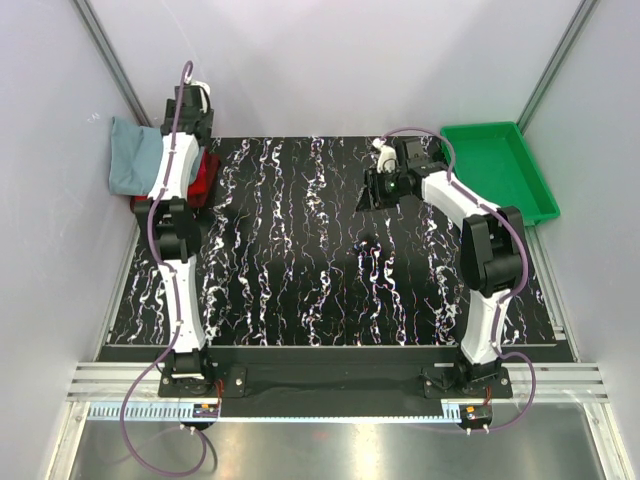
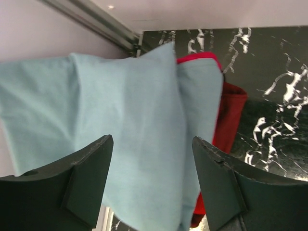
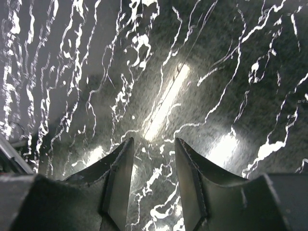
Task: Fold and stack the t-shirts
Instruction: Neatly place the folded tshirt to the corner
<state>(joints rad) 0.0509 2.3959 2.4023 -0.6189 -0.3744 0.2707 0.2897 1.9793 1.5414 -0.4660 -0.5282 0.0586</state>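
Seemingly nearly done: blue shirt (image 2: 120,120) is lying on red shirt (image 2: 232,108) just beyond left fingers (image 2: 86,183), standing open and empty; right fingers (image 3: 120,183) are hovering part-open, empty, over worktop (image 3: 216,72).

A lab booth — white panel walls (image 1: 330,70), aluminium frame rails (image 1: 560,380)

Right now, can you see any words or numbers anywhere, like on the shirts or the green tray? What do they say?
There are no words or numbers that I can read.
On the blue-grey shirt: no print or label shows.
On the red shirt: nothing, it is plain.
On the green tray: no marking shows.
On the small board at the left arm's base: too small to tell if anything is written on it.
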